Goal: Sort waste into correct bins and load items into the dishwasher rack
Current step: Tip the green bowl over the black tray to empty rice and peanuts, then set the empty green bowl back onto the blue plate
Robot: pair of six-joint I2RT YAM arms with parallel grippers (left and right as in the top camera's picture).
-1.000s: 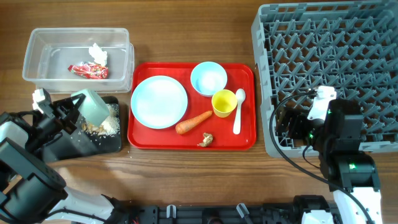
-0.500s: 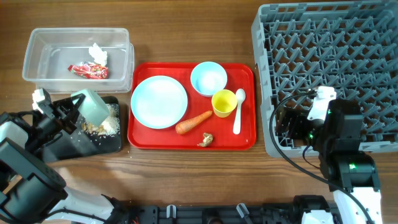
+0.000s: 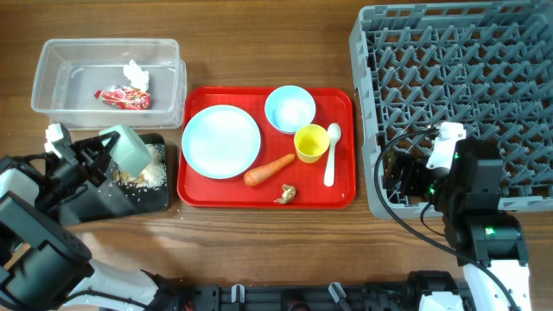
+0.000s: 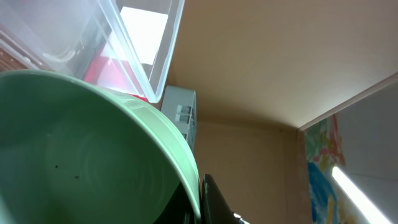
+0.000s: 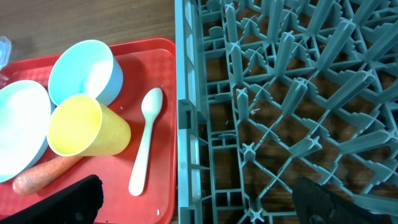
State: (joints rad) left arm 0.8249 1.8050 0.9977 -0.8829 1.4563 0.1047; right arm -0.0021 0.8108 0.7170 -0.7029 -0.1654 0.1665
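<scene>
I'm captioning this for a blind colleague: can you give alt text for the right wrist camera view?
A grey dish rack of upright pegs fills the right side; left of it, a red tray holds a pale blue bowl, a yellow cup, a white spoon, a carrot and part of a plate.

Wrapper (image 3: 123, 98), tissue (image 3: 136, 74): red and crinkled, white and crumpled; both lie in the clear tub (image 3: 41, 82), right of its middle.
Rice scraps (image 3: 155, 171): whitish, at the black tray (image 3: 130, 197)'s right end.
Tilted bowl (image 3: 130, 147): pale, tipped over the black tray's top edge.
Plate (image 3: 221, 141): pale blue, flat, red tray (image 3: 194, 194)'s left half.
Upright bowl (image 3: 289, 109): top edge.
Yellow cup (image 3: 311, 142), white spoon (image 3: 331, 155): toward the right edge.
Carrot (image 3: 269, 170), brown lump (image 3: 286, 193): bottom edge.
Rack (image 3: 449, 52): grey, pegged, at the right.
</scene>
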